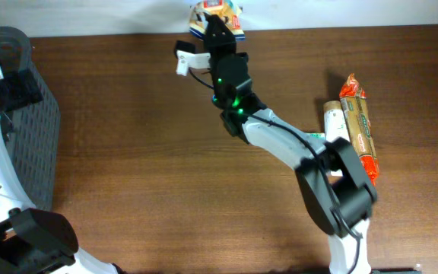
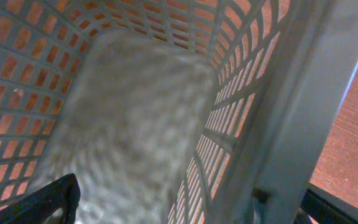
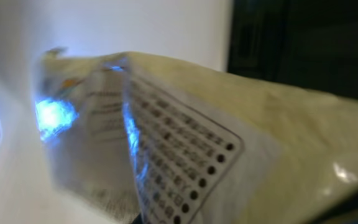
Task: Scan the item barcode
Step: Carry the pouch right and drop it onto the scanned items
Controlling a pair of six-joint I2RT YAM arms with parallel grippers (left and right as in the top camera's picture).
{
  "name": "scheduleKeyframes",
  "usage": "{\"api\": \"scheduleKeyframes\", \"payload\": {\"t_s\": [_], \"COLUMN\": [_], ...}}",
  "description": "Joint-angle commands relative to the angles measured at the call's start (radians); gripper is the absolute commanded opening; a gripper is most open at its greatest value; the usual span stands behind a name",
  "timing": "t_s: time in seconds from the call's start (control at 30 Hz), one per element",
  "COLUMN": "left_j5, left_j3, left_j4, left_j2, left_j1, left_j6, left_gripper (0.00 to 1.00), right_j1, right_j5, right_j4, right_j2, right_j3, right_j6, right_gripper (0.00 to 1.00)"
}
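The item is a yellow and white snack packet [image 1: 217, 14], held up at the table's far edge with my right gripper [image 1: 216, 29] shut on it. In the right wrist view the packet [image 3: 185, 137] fills the frame. It shows blurred print, a row of black dots and a blue glint of light. I can make out no clear barcode. My left gripper [image 2: 185, 208] is open astride the rim of a grey mesh basket [image 2: 241, 106], with the rim between its fingers [image 2: 48, 202]. In the overhead view the left arm [image 1: 6, 84] hangs over that basket [image 1: 40, 144].
An orange snack packet [image 1: 360, 125] and a beige tube [image 1: 333, 118] lie side by side on the brown table [image 1: 143, 152] at the right. The right arm's base [image 1: 379, 271] stands at the front right, and its links reach diagonally across the middle.
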Motion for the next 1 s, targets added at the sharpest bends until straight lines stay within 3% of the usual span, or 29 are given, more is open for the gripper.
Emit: {"api": "scheduleKeyframes", "payload": {"t_s": [0.0,0.07,0.17,0.23,0.33,0.43,0.57,0.73,0.87,0.9,0.97], "left_j5": [0.007,0.007,0.007,0.007,0.007,0.007,0.007,0.007,0.007,0.007,0.007], "left_j3": [-0.003,-0.003,-0.003,-0.003,-0.003,-0.003,-0.003,-0.003,-0.003,-0.003,-0.003], "left_j4": [0.003,0.003,0.003,0.003,0.003,0.003,0.003,0.003,0.003,0.003,0.003], "left_j2": [0.001,0.001,0.001,0.001,0.001,0.001,0.001,0.001,0.001,0.001,0.001], "left_j1": [0.007,0.007,0.007,0.007,0.007,0.007,0.007,0.007,0.007,0.007,0.007], "left_j6": [-0.005,-0.006,-0.006,-0.006,-0.006,-0.005,-0.006,-0.006,-0.005,-0.006,-0.005], "left_gripper": [0.99,0.99,0.99,0.99,0.99,0.99,0.99,0.99,0.99,0.99,0.99], "right_j1": [0.075,0.135,0.152,0.113,0.002,-0.167,-0.530,-0.831,-0.916,-0.935,-0.947], "right_j5": [0.071,0.053,-0.163,-0.406,-0.591,-0.593,-0.593,-0.597,-0.594,-0.594,-0.594], "right_j4": [-0.224,-0.444,-0.758,-0.987,-1.269,-1.454,-1.658,-1.663,-1.659,-1.653,-1.688], "right_j2": [-0.160,-0.252,-0.390,-0.473,-0.576,-0.631,-0.575,-0.372,-0.304,-0.308,-0.328], "right_j3": [0.008,0.008,0.008,0.008,0.009,0.009,0.002,-0.027,-0.027,-0.013,0.047], "right_j6": [0.118,0.386,0.863,1.191,1.490,1.592,1.682,1.704,1.707,1.735,1.757], "right_gripper": [0.04,0.04,0.04,0.04,0.04,0.04,0.04,0.06,0.17,0.24,0.68]}}
